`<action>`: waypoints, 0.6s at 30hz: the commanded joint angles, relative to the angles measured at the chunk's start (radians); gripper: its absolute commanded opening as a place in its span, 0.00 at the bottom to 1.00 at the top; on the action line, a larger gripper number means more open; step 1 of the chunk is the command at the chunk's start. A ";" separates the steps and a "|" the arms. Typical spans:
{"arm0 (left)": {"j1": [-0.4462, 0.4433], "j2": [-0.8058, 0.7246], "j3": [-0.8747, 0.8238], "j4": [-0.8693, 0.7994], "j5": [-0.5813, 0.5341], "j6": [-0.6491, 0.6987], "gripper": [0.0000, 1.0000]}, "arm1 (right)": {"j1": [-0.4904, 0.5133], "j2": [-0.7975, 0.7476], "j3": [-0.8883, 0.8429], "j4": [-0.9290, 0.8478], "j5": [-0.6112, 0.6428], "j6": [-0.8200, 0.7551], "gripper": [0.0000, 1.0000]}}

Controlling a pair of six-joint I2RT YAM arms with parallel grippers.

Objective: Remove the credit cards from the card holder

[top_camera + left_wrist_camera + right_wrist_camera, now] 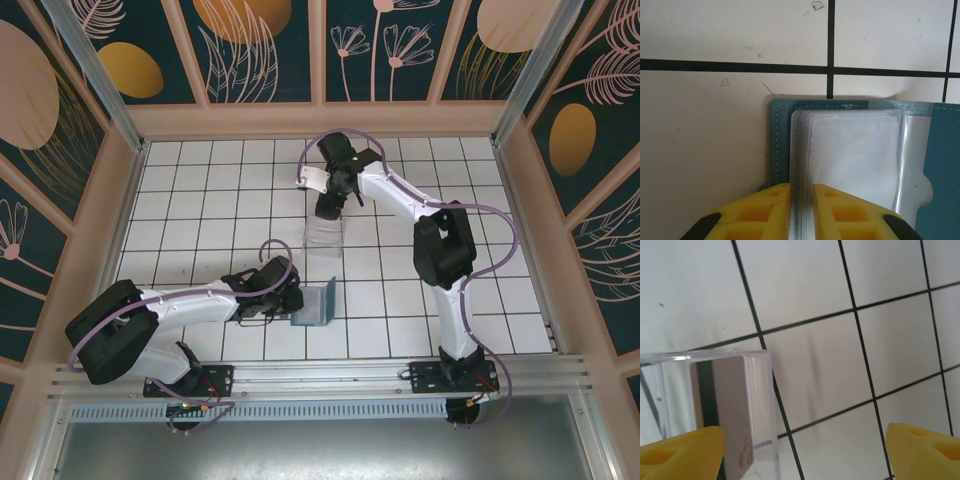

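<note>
Left fingers [760, 212] part open over card holder [777, 150]; right fingers [680, 452] spread, card [730, 400] seemingly in tray [761, 390].

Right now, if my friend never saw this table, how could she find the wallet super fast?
Look at the white tiled table, near its front edge, where the left tool reaches in from the left. The wallet is the small flat thing lying under that tool. It is blue-grey and solid, while the box farther back is see-through plastic.
</note>
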 commanded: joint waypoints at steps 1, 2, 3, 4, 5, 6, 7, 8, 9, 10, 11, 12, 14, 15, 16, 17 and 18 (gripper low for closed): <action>-0.003 -0.007 -0.018 -0.067 -0.019 -0.005 0.19 | 0.007 -0.009 -0.001 -0.047 -0.054 0.020 0.85; -0.003 -0.008 -0.017 -0.068 -0.017 -0.004 0.19 | 0.009 0.004 0.004 -0.053 -0.039 0.022 0.86; -0.003 -0.008 -0.016 -0.070 -0.017 -0.005 0.19 | 0.009 0.015 0.005 -0.057 -0.026 0.022 0.86; -0.002 -0.009 -0.016 -0.071 -0.017 -0.004 0.19 | 0.008 0.020 0.003 -0.054 -0.013 0.023 0.87; -0.002 -0.010 -0.017 -0.071 -0.018 -0.005 0.19 | 0.008 0.025 -0.001 -0.044 0.003 0.024 0.87; -0.002 -0.011 -0.016 -0.073 -0.017 -0.003 0.19 | 0.007 0.028 -0.006 -0.030 0.018 0.025 0.87; -0.002 -0.012 -0.015 -0.073 -0.017 -0.004 0.19 | 0.005 0.031 -0.007 -0.020 0.026 0.025 0.88; -0.003 -0.012 -0.015 -0.074 -0.017 -0.003 0.19 | 0.002 0.035 -0.007 -0.013 0.030 0.025 0.88; -0.002 -0.012 -0.014 -0.074 -0.017 -0.003 0.19 | -0.002 0.042 -0.003 -0.011 0.030 0.024 0.88; -0.003 -0.012 -0.012 -0.076 -0.017 -0.003 0.19 | -0.004 0.047 0.004 -0.012 0.030 0.024 0.88; -0.003 -0.012 -0.013 -0.079 -0.017 -0.003 0.19 | -0.007 0.054 0.011 -0.012 0.032 0.026 0.88; -0.003 -0.014 -0.011 -0.079 -0.018 -0.002 0.19 | -0.010 0.058 0.017 -0.014 0.031 0.025 0.88; -0.002 -0.016 -0.012 -0.079 -0.020 -0.005 0.19 | -0.011 0.066 0.028 -0.021 0.026 0.020 0.88; -0.002 -0.018 -0.011 -0.079 -0.020 -0.005 0.19 | -0.011 0.071 0.034 -0.029 0.021 0.017 0.88; -0.002 -0.018 -0.010 -0.080 -0.021 -0.005 0.19 | -0.011 0.075 0.039 -0.039 0.013 0.014 0.88; -0.002 -0.019 -0.011 -0.081 -0.021 -0.006 0.19 | -0.014 0.077 0.043 -0.047 0.007 0.014 0.88; -0.002 -0.021 -0.010 -0.082 -0.022 -0.007 0.19 | -0.013 0.080 0.045 -0.048 0.006 0.016 0.88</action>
